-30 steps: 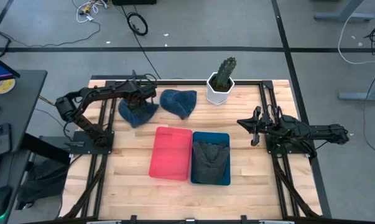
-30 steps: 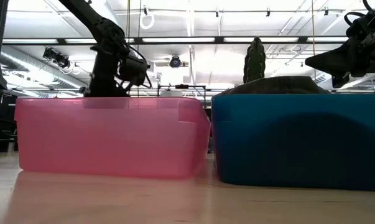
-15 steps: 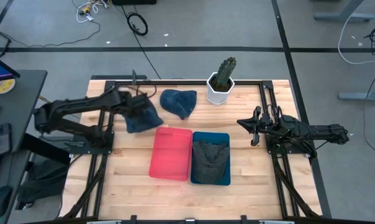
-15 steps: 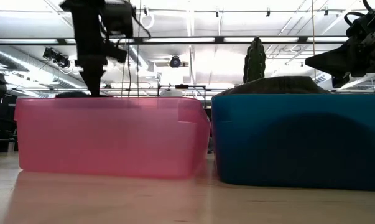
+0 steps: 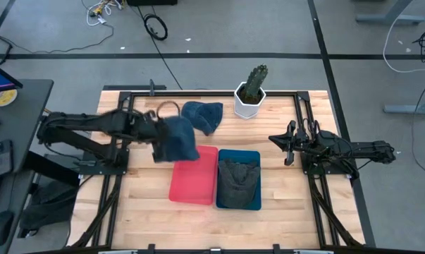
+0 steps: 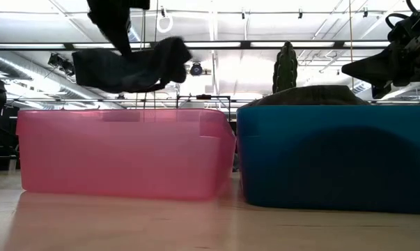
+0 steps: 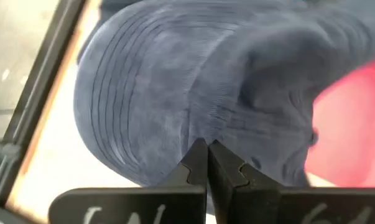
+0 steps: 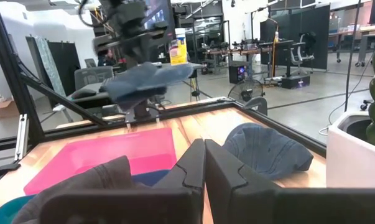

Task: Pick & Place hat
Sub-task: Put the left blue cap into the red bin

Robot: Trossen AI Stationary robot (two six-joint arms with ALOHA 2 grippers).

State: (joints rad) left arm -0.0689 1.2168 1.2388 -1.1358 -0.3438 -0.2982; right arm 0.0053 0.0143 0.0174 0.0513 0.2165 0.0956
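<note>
A dark blue corduroy hat hangs in the air over the far left corner of the pink bin. My left gripper is shut on it. In the low view the hat floats above the pink bin's rim. A second blue hat lies on the table by the cactus pot. A grey hat fills the blue bin. My right gripper waits shut over the table's right side, touching nothing. My left gripper pinches the blue hat between its two fingers at a fold of cloth near where the stitched brim meets the crown. The fingers come from the table's left, slanting down. The hat is lifted clear and droops below them.
The pink bin and blue bin stand side by side at the table's middle. The white cactus pot stands at the far edge. Black frame rails run along the table's sides. Bare wood lies left of the pink bin.
My left gripper has swung from the far left of the table toward the pink bin and risen, staying shut on the blue hat. The hat has left the table and now hangs clear over the bin's far left corner.
</note>
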